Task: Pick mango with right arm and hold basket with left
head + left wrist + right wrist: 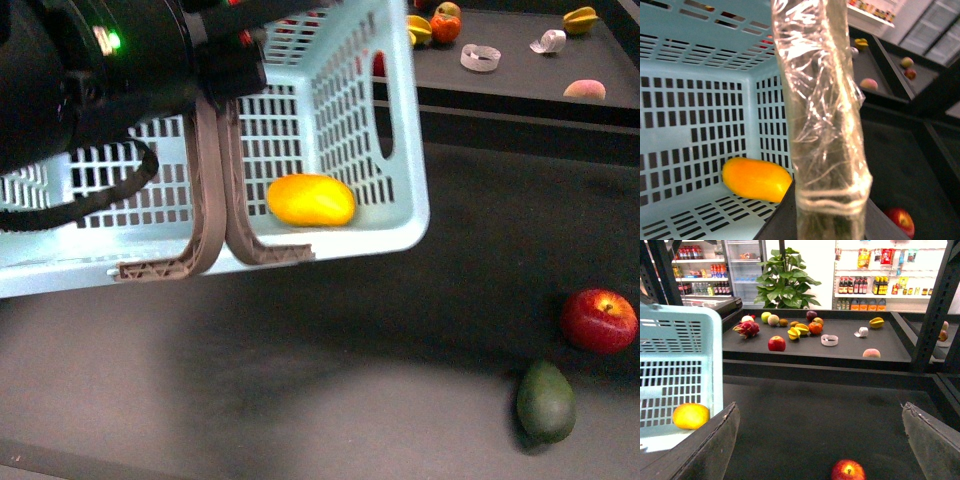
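The yellow-orange mango [311, 200] lies inside the pale turquoise basket [400, 150], against its near wall. It also shows in the left wrist view [756, 179] and the right wrist view [690, 416]. The basket is raised and tilted, and its grey-brown handles [215, 200] are drawn up together. My left gripper [225, 55] is shut on the basket's handles; a film-wrapped handle [825, 125] fills the middle of the left wrist view. My right gripper [820, 440] is open and empty, low over the dark surface beside the basket [680, 340], and it is out of the front view.
A red apple [598, 320] and a dark green avocado [545, 401] lie on the dark surface at the right. The apple [848, 471] sits just ahead of the right gripper. A raised back tray [520, 60] holds several fruits. Black frame posts [935, 305] stand at the sides.
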`<state>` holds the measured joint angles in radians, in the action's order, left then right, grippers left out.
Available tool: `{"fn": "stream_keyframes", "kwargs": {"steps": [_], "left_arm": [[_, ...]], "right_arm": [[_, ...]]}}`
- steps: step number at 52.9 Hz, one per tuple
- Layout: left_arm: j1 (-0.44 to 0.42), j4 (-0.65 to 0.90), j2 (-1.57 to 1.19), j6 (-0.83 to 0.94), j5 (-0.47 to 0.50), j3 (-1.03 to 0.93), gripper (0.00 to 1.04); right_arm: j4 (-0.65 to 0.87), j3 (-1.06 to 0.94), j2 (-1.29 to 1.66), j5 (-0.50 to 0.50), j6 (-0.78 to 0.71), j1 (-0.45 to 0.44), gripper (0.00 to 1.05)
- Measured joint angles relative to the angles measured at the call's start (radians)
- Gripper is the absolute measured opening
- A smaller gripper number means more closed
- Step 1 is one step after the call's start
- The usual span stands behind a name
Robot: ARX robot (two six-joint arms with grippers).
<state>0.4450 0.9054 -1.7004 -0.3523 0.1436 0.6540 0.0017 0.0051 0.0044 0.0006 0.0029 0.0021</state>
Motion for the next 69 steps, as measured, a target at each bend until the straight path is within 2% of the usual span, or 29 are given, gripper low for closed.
{"fn": "stream_keyframes", "kwargs": {"steps": [6, 20, 37, 62, 64, 69], "left_arm": [[-0.08, -0.071, -0.08, -0.231, 0.069, 0.119, 0.08], [-0.22, -0.292, -0.225, -0.645, 0.17, 0.313, 0.08], [-0.314, -0.358, -0.348, -0.891, 0.241, 0.408, 0.08], [-0.323, -0.388, -0.447, -1.052, 0.271, 0.508, 0.08], [-0.323, -0.391, -0.448, -1.065, 0.266, 0.512, 0.14], [-0.322, -0.394, -0.445, -1.072, 0.273, 0.513, 0.4]], "right_arm": [[0.0, 0.0, 0.0, 0.0, 0.0, 0.0, 0.97], [0.0, 0.0, 0.0, 0.0, 0.0, 0.0, 0.97], [0.0, 0.0, 0.0, 0.0, 0.0, 0.0, 0.97], [0.0, 0.0, 0.0, 0.0, 0.0, 0.0, 0.97], [0.0, 0.0, 0.0, 0.0, 0.0, 0.0, 0.97], [0.0, 0.0, 0.0, 0.0, 0.0, 0.0, 0.97]]}}
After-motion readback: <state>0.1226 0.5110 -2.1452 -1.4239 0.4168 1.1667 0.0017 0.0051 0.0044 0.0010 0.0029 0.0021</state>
